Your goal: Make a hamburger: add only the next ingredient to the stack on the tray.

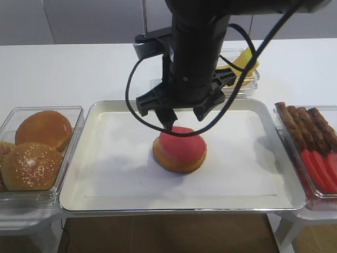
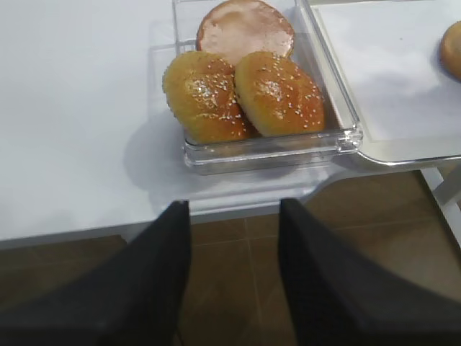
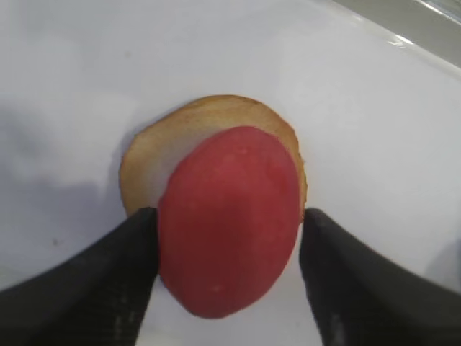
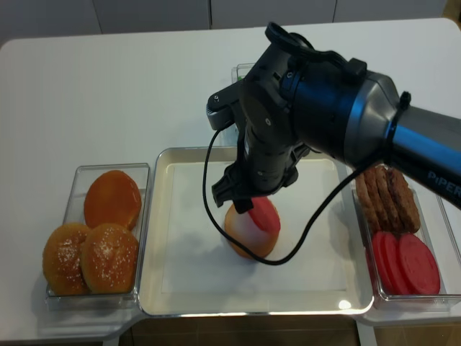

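A flat red tomato slice (image 1: 181,143) (image 3: 229,220) (image 4: 265,214) lies on the bun bottom half (image 1: 176,161) (image 3: 144,162) (image 4: 241,238) in the middle of the silver tray (image 1: 105,113) (image 4: 155,238). It sits off-centre, overhanging one side of the bun. My right gripper (image 1: 184,118) (image 3: 229,213) (image 4: 252,202) hangs just above it, open, with one black finger on each side of the slice. The left finger (image 3: 122,259) is at the slice's edge. My left gripper (image 2: 234,205) is open and empty, over the floor off the table's front edge.
A clear container with whole buns (image 1: 39,142) (image 2: 241,90) (image 4: 97,231) stands left of the tray. Another on the right holds brown meat patties (image 1: 308,124) (image 4: 389,194) and red slices (image 1: 321,168) (image 4: 403,263). Yellow cheese (image 1: 245,63) sits in a box behind the tray.
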Robot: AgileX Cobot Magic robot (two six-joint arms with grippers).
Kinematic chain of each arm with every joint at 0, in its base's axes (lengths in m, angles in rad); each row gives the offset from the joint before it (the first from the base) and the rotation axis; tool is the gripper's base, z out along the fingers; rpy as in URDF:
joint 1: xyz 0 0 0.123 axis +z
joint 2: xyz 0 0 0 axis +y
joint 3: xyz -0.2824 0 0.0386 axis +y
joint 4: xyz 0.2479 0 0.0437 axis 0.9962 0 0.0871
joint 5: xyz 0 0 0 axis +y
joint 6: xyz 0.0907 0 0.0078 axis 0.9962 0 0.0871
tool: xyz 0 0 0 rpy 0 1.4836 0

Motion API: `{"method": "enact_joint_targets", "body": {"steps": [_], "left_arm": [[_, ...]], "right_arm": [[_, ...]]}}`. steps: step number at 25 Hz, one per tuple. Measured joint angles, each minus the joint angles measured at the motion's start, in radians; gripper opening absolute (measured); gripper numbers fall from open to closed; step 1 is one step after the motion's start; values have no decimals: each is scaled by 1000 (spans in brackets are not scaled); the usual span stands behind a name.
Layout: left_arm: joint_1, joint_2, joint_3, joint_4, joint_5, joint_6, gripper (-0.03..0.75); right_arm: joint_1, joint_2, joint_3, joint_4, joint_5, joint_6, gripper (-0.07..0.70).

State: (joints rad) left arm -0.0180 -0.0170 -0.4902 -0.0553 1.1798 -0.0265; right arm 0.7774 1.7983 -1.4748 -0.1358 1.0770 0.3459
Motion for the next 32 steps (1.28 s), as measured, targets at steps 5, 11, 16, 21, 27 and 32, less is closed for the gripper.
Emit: {"method": "enact_joint_targets", "body": {"steps": [5, 11, 16, 21, 27, 32], "left_arm": [[0, 0, 0, 0, 0, 0, 304], [0, 0, 0, 0, 0, 0, 304], [0, 0, 0, 0, 0, 0, 304], [0, 0, 0, 0, 0, 0, 304], [0, 0, 0, 0, 0, 0, 304], [0, 0, 0, 0, 0, 0, 304]], "right_arm": [[0, 0, 0, 30, 1, 0, 545], [-2, -2, 0, 102, 13, -68, 552], [-95, -64, 0, 182, 63, -168, 552], [-271, -146, -1, 215, 125, -235, 518], [-513, -241, 32, 217, 154, -264, 506], [-672, -361, 143, 209, 158, -276, 505]]}}
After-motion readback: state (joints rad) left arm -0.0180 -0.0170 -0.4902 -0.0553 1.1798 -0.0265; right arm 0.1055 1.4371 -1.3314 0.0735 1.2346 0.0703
